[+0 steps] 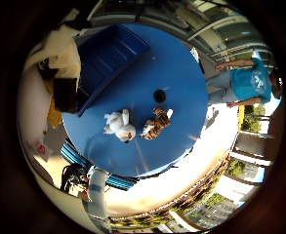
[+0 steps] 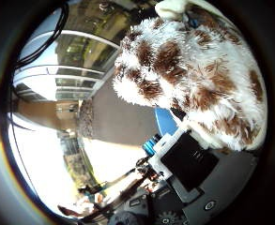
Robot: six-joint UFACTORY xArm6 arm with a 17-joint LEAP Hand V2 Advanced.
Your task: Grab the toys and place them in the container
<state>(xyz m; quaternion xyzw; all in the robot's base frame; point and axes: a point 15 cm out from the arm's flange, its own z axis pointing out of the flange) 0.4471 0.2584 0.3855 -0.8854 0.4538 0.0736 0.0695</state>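
Note:
A brown and white furry plush toy fills much of the right thumb side palm view, close against the palm. White and black fingers of my right hand curl up beside it. The right little finger side palm view looks down from high above a round blue table. A white plush toy and a brown striped toy lie side by side on the table. A blue container stands on the table's far part, away from them. More of my hand shows beside the container.
A small black object sits on the table near the two toys. A person in a blue shirt stands by the table's edge. Pale floor surrounds the table, with railings beyond.

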